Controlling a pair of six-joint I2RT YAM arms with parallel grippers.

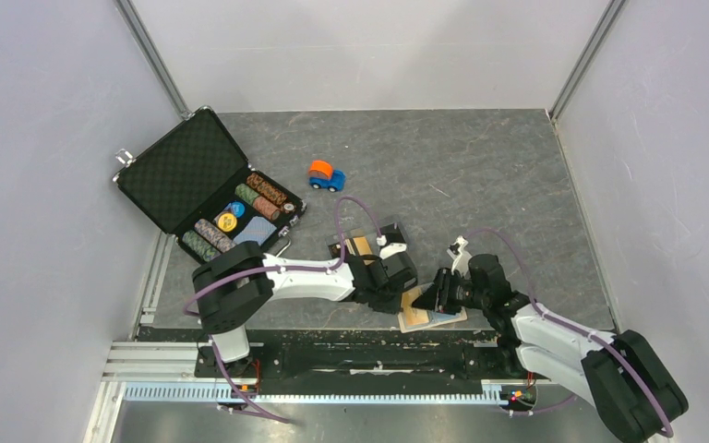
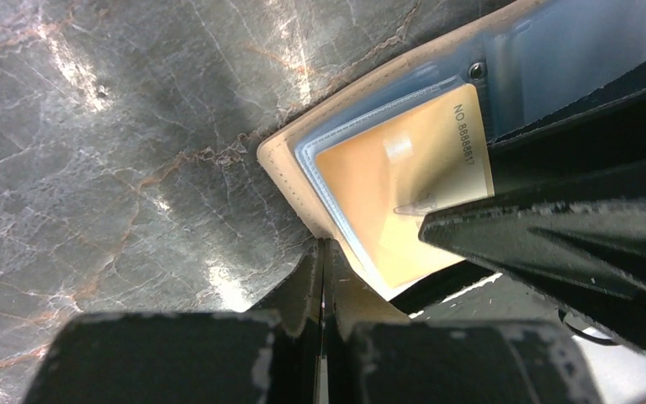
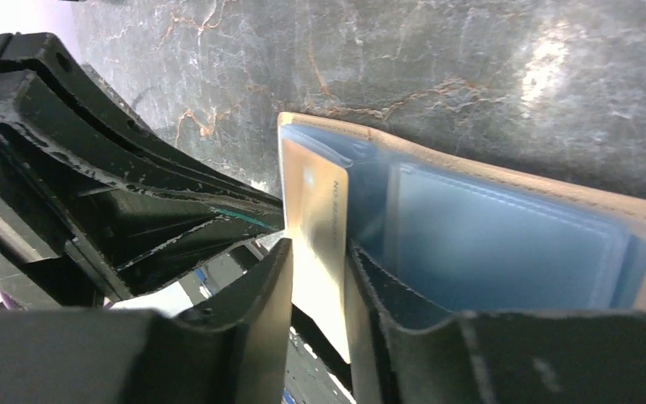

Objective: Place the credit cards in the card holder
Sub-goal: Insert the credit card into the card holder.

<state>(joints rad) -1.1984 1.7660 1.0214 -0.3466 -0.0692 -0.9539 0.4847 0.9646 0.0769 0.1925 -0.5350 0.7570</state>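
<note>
Holder (image 1: 422, 319) lies open and flat at the near edge of the worktop (image 1: 480, 175), between the two arms: one beige bifold with blue-tinted clear pockets. One gold card (image 2: 387, 202) sits partly in the pocket at its corner, its printed end sticking out. Whether the other pockets hold cards cannot be told.

Both sets of fingers meet over this holder. The left fingers (image 2: 321, 269) are clenched tight, seemingly pinching the holder's beige edge just beside the gold card. The right fingers (image 3: 318, 269) stand a little apart, one on each side of the gold card's free end; whether they pinch it I cannot tell.

Just beyond lies one clear box (image 1: 360, 245) with something tan in it. Farther off stands one orange-and-blue toy car (image 1: 326, 174). At the far left one black case (image 1: 185, 171) is open, holding four rows of chips (image 1: 266, 189).
</note>
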